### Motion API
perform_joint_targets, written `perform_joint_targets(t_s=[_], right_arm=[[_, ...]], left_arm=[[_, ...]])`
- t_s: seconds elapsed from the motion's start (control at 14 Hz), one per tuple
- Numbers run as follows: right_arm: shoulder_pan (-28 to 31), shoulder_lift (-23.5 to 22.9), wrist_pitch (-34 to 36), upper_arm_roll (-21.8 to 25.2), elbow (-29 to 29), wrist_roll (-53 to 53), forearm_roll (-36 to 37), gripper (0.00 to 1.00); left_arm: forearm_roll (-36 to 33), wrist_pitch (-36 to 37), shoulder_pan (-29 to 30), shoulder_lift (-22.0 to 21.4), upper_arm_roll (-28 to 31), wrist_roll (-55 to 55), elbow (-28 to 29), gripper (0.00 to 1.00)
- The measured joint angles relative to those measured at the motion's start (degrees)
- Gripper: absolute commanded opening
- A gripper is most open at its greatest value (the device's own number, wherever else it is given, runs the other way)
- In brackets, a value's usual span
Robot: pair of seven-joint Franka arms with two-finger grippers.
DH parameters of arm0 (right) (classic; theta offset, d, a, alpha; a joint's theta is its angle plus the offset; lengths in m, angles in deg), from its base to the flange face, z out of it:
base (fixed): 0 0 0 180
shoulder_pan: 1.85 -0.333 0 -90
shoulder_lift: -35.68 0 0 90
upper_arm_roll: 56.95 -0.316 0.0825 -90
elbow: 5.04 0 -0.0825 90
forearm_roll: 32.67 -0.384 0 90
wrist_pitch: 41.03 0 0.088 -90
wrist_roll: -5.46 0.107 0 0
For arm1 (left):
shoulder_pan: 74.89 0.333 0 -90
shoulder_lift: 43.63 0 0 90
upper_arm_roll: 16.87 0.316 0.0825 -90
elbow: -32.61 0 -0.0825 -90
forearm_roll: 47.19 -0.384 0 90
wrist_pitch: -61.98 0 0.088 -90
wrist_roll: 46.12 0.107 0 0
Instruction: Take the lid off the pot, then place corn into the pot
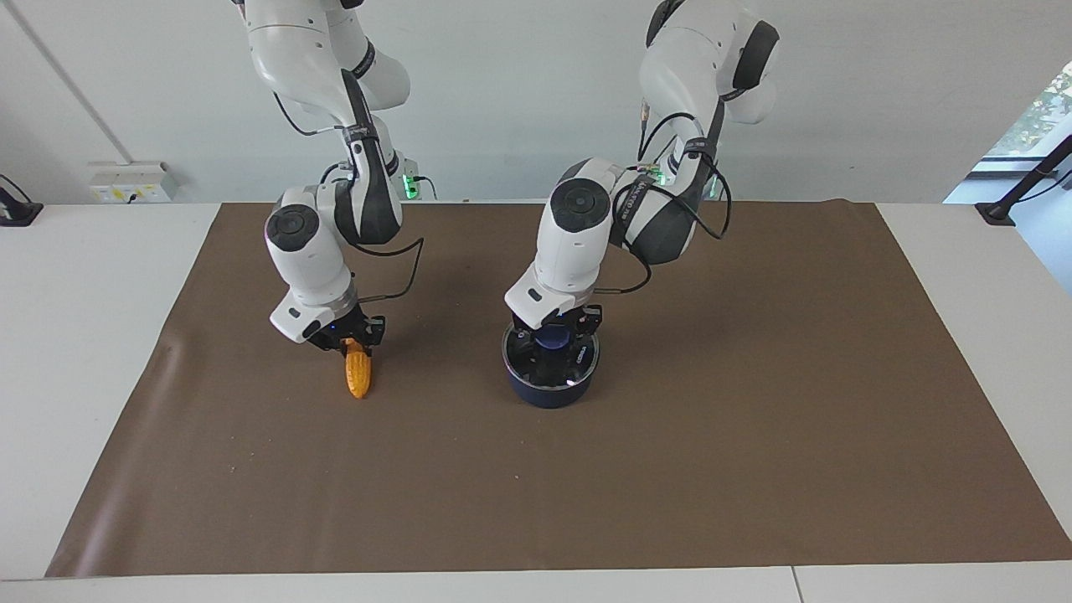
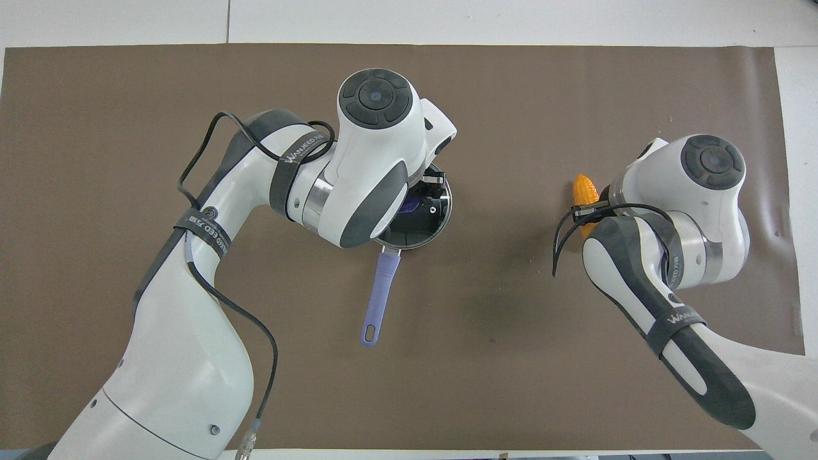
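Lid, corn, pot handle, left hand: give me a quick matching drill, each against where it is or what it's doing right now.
Things:
1. lid
2. corn
3. pot handle
4. left hand

States:
A. points toward the robots
B. down on the blue knob
C. gripped by the right hand, tip pointing away from the robots
D. sits on the pot

Pairs: 1-D, 2-C, 3-A, 4-B

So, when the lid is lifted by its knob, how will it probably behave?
The lid is probably rigid: glass in a metal rim. Held only by its blue knob, under the left gripper, it may tilt. If dropped, the glass could break.
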Motion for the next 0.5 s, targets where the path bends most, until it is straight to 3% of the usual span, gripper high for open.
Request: perform_joint_targets(t_s=[0.21,0.5], right_arm=[[-3.06,-0.44,10.89,-0.18,10.36,2.31,-0.03,0.0],[-6.65,-1.35,13.8,-0.32,15.56,6.66,-3.15,0.0]], left_arm=[[0.0,0.07,-0.03,-0.01,0.01,-1.59,-0.04,0.0],[0.31,0.87,-0.08,-1.35,0.02,-3.43,-0.67,0.0]])
